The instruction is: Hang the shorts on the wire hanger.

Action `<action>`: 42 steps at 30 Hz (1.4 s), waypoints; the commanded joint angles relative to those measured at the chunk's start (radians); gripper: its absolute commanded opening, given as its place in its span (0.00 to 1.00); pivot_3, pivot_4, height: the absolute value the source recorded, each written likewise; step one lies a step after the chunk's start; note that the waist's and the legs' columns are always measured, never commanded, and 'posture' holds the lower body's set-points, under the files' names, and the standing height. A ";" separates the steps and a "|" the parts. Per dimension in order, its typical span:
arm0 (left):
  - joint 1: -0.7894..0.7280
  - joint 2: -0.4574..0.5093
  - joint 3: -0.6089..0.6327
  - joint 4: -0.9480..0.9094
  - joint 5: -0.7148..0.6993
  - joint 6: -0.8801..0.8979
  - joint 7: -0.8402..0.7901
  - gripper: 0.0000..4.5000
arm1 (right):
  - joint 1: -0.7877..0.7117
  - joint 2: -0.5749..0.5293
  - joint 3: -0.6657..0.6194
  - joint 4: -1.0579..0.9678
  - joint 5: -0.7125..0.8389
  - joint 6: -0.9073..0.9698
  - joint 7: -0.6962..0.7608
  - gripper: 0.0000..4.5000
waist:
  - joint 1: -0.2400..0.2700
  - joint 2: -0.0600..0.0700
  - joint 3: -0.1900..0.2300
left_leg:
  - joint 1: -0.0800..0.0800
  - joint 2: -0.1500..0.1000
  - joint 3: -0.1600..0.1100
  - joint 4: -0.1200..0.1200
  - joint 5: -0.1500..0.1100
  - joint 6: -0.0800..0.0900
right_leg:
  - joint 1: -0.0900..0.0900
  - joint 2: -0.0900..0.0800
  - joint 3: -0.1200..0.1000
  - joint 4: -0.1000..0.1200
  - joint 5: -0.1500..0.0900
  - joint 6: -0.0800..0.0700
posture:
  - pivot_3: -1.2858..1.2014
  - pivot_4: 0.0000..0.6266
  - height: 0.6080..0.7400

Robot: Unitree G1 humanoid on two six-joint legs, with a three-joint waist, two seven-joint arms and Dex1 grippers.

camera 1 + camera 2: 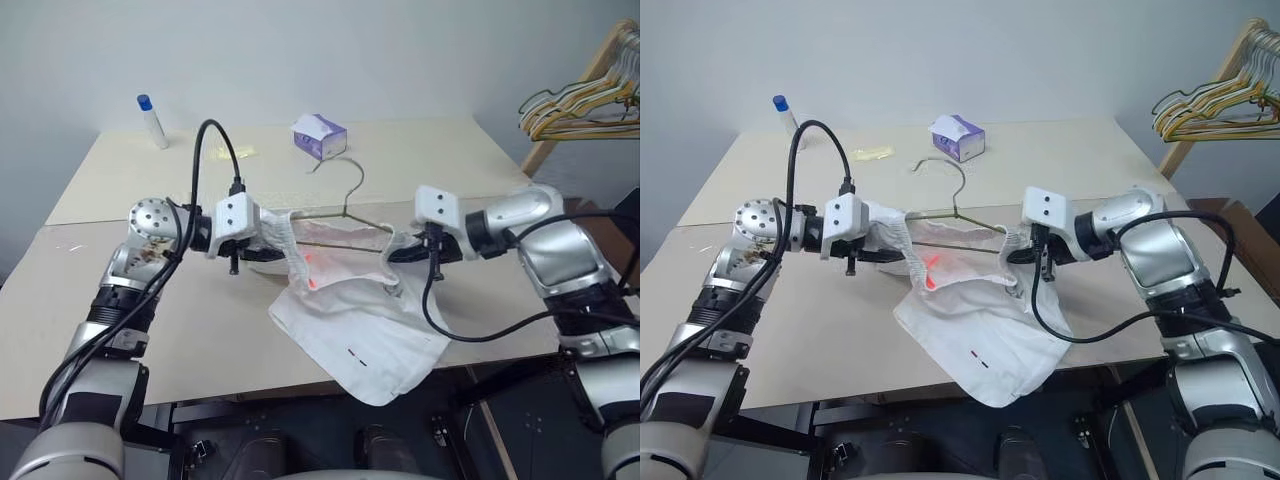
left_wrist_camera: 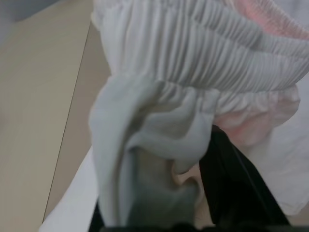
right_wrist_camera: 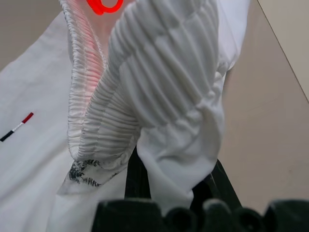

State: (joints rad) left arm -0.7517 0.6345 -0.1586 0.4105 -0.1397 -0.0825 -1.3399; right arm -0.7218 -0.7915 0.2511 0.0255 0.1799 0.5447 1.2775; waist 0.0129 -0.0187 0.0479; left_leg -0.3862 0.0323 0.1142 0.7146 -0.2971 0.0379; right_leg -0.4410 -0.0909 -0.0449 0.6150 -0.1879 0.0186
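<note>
Shorts stretched between 2 hands above worktop, waistband spread across hanger. Right hand clamped on waistband end. Left hand has cloth between fingers; grip state unclear. Spreading likely opens waistband for hanger.

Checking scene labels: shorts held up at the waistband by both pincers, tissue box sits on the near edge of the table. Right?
Not quite. The tissue box sits at the far side of the table, beyond the wire hanger, as the left eye view shows. The shorts and both pincers: as you said.
</note>
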 commanded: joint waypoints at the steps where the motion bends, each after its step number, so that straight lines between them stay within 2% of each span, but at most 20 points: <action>1: -0.043 0.038 0.063 0.012 -0.028 -0.006 0.007 0.67 | 0.078 -0.053 -0.128 -0.099 0.066 0.106 -0.048 0.00 | 0.000 0.000 0.000 | 0.000 0.000 0.000 0.000 0.000 0.000 | 0.000 0.000 0.000 0.000 0.000 0.000 | 0.53 0.00 1.00; 5: -0.090 0.065 0.123 0.079 -0.009 -0.048 0.106 0.96 | 0.248 -0.080 -0.283 -0.229 0.163 0.249 -0.124 0.00 | 0.000 0.000 0.000 | 0.000 0.000 0.000 0.000 0.000 0.000 | 0.000 0.000 0.000 -0.001 0.000 0.000 | 0.52 0.00 1.00; 6: -0.103 0.061 0.147 0.082 -0.010 -0.039 0.159 0.99 | 0.290 -0.077 -0.329 -0.260 0.182 0.292 -0.158 0.00 | -0.001 0.000 0.000 | 0.000 0.000 -0.001 0.000 0.000 0.000 | 0.001 0.000 -0.001 -0.002 0.000 0.000 | 0.52 0.00 1.00; 8: -0.110 0.048 0.186 0.055 -0.033 0.007 0.227 0.99 | 0.360 -0.068 -0.403 -0.308 0.208 0.357 -0.222 0.00 | -0.001 -0.001 0.000 | 0.001 0.000 -0.001 0.000 0.000 0.000 | 0.001 -0.001 -0.001 -0.001 0.000 0.000 | 0.52 0.00 1.00; 11: -0.066 -0.023 0.286 -0.132 -0.235 0.218 0.289 0.99 | 0.453 -0.020 -0.542 -0.373 0.250 0.478 -0.351 0.00 | -0.002 -0.001 -0.001 | 0.002 0.000 -0.001 0.001 -0.001 0.001 | 0.002 -0.001 0.000 0.000 0.000 0.000 | 0.51 0.00 1.00; 13: -0.012 -0.059 0.311 -0.273 -0.315 0.312 0.328 0.99 | 0.482 0.027 -0.633 -0.401 0.277 0.556 -0.433 0.00 | -0.003 -0.001 -0.002 | 0.002 0.000 -0.002 0.001 -0.001 0.001 | 0.003 -0.001 0.000 0.000 0.000 0.000 | 0.51 0.00 1.00; 18: 0.080 -0.185 0.345 -0.589 -0.536 0.552 0.528 0.99 | 0.481 0.129 -0.843 -0.437 0.269 0.779 -0.658 0.00 | -0.011 0.000 -0.003 | 0.004 -0.001 -0.005 0.001 -0.001 0.003 | 0.003 -0.001 0.005 0.001 0.002 0.002 | 0.49 0.00 1.00; 22: 0.083 -0.214 0.325 -0.678 -0.605 0.614 0.561 0.99 | 0.414 0.165 -1.001 -0.444 0.239 0.967 -0.784 0.00 | -0.031 0.004 -0.006 | 0.005 -0.001 -0.005 0.001 -0.005 0.008 | 0.004 0.000 0.005 0.000 0.003 0.001 | 0.47 0.00 1.00; 27: 0.044 -0.198 0.304 -0.652 -0.641 0.677 0.557 0.99 | 0.360 0.122 -1.052 -0.419 0.154 1.051 -0.902 0.00 | -0.065 0.013 -0.012 | 0.018 -0.001 -0.004 -0.002 -0.005 0.009 | 0.016 0.001 0.006 -0.003 0.003 0.001 | 0.46 0.00 1.00; 35: 0.023 -0.183 0.290 -0.652 -0.681 0.719 0.501 0.99 | 0.202 0.037 -1.095 -0.262 0.023 1.019 -1.054 0.00 | -0.112 0.018 -0.015 | 0.019 -0.002 -0.004 -0.002 -0.006 0.011 | 0.017 0.000 0.009 -0.003 0.001 0.004 | 0.46 0.01 1.00; 38: 0.018 -0.184 0.291 -0.649 -0.683 0.717 0.494 0.99 | 0.139 0.009 -1.091 -0.181 -0.011 0.991 -1.094 0.00 | -0.117 0.019 -0.015 | 0.019 -0.002 -0.004 -0.002 -0.006 0.011 | 0.017 0.000 0.010 -0.003 0.001 0.004 | 0.46 0.01 1.00; 42: 0.012 -0.189 0.288 -0.641 -0.681 0.712 0.491 0.99 | 0.011 -0.069 -1.089 0.064 -0.047 0.883 -1.151 0.00 | -0.126 0.020 -0.015 | 0.019 -0.003 -0.003 -0.002 -0.007 0.011 | 0.017 0.000 0.012 -0.003 0.001 0.004 | 0.46 0.00 1.00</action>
State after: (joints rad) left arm -0.7086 0.4401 0.1250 -0.2220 -0.8122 0.6387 -0.8443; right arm -0.6600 -0.8095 -0.8297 0.0402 0.1534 1.5077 0.1545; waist -0.1129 0.0009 0.0326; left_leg -0.3670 0.0292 0.1116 0.7122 -0.3041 0.0499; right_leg -0.4236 -0.0912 -0.0322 0.6114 -0.1866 0.0231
